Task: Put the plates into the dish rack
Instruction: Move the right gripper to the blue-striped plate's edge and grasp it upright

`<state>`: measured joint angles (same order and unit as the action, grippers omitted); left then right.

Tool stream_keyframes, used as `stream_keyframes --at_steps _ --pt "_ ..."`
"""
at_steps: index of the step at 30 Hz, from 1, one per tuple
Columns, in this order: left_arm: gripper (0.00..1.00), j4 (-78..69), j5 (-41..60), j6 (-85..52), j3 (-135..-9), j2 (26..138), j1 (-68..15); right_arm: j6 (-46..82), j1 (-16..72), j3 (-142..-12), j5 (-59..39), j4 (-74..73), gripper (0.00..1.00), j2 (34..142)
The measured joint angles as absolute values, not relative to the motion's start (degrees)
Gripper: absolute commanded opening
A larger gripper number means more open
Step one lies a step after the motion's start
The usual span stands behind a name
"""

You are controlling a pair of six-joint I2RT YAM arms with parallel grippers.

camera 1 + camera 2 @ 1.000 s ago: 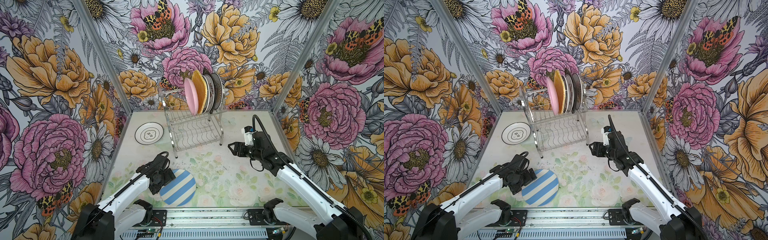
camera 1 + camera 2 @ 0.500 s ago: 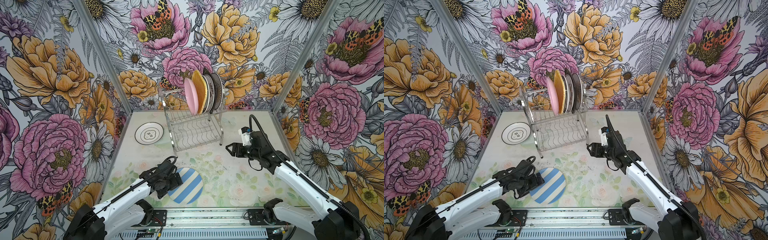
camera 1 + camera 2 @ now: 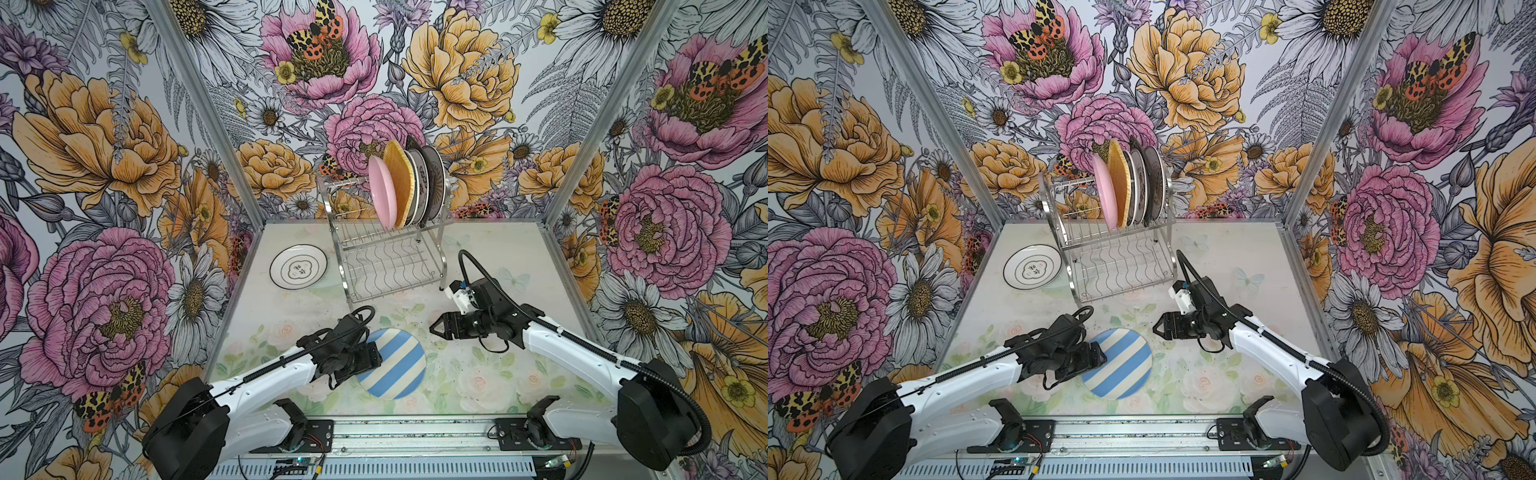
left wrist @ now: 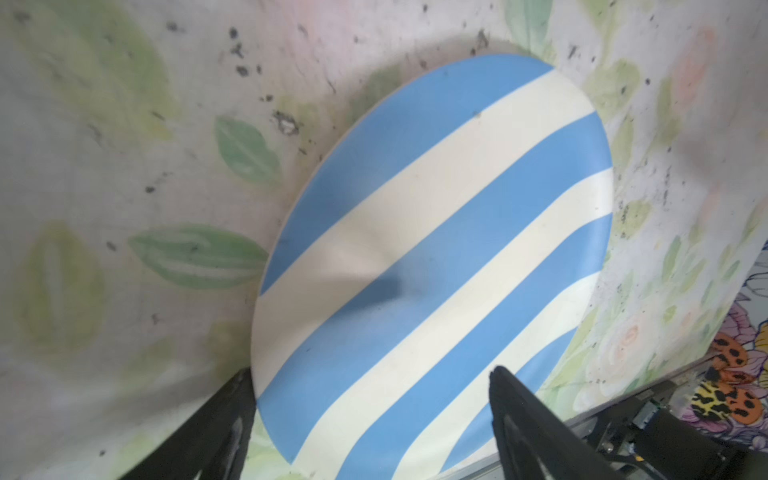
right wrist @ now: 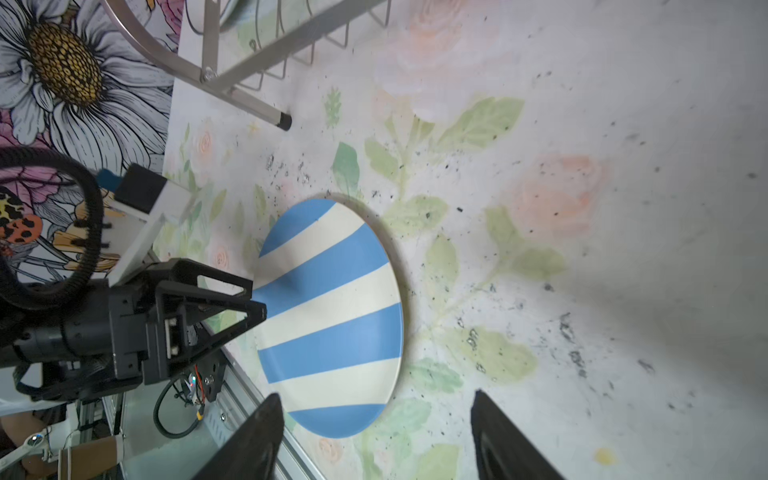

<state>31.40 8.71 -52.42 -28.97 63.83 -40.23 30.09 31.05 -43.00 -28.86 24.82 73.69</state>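
Left hand (image 3: 376, 358) straddles striped plate (image 3: 397, 365); one white plate (image 3: 298, 266) lies apart.

Left arm (image 3: 270, 380), right arm (image 3: 569, 343): glossy white shells, black joints | black ribbed cable (image 5: 94, 220) looping over each wrist | white camera block (image 3: 455, 293) | left gripper (image 5: 257, 300): black, triangular open-frame fingers

Top views overhead, angled down, wrist views close, all sharing striped plate (image 4: 436, 249)

bright even light, soft shadow beside the striped plate (image 4: 436, 249), top views sharp, left wrist view softly blurred
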Motion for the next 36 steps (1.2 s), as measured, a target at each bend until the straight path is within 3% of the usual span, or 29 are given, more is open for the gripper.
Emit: stream_keyframes --at_steps 5,13,36 --pt "0.72 29.02 9.85 -50.22 -27.94 64.88 -38.85 30.30 32.67 -42.46 -29.54 23.81 0.71 78.89" --pt "0.67 25.36 11.64 -48.82 -27.33 66.76 -38.87 30.50 33.54 -41.65 -31.07 19.94 0.70 85.52" --pt "0.60 12.47 15.97 -46.92 -27.66 74.08 -39.62 28.84 34.30 -40.88 -42.28 13.78 0.61 92.60"
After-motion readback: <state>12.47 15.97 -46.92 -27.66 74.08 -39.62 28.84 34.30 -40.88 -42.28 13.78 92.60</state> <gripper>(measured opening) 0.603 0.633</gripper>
